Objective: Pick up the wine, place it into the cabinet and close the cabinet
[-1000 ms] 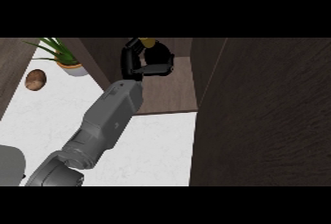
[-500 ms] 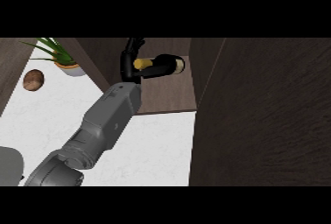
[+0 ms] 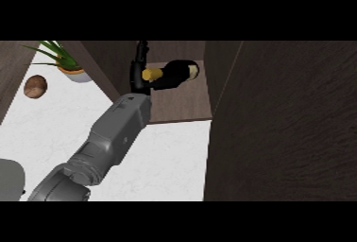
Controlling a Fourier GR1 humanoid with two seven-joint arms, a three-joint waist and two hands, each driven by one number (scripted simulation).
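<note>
One wine bottle (image 3: 174, 74), one cabinet (image 3: 182, 105), one potted plant (image 3: 64, 60), one brown lump (image 3: 35, 86) and one hand show.

The bottle lies on its side on the cabinet's brown floor, far in the scene and just right of the hand. Its body is black and stubby. A yellow cap closes the neck, which points left toward the hand. At the bottle's right end there is a pale tan patch, close to the cabinet's right wall. No label can be read.

The left hand (image 3: 140, 66) is seen edge-on as a thin black strip reaching into the cabinet's left side. Its fingers look straight and together, pointing to the far side, not curled round the bottle. The yellow cap meets the side of the hand; whether they really touch cannot be told. The grey forearm (image 3: 115, 137) runs from the near left corner up and rightward to the cabinet's front edge.

The cabinet stands open. Its dark door (image 3: 286, 123) fills the right side of the view, from the far side to the near side.

The white counter (image 3: 167, 160) lies near and left. The plant, green leaves in a pale pot, stands at the far left. The lump sits on the counter nearer and left of the pot, well apart from the arm.

A bit of paler grey shows at the near left edge; what it is cannot be told.
</note>
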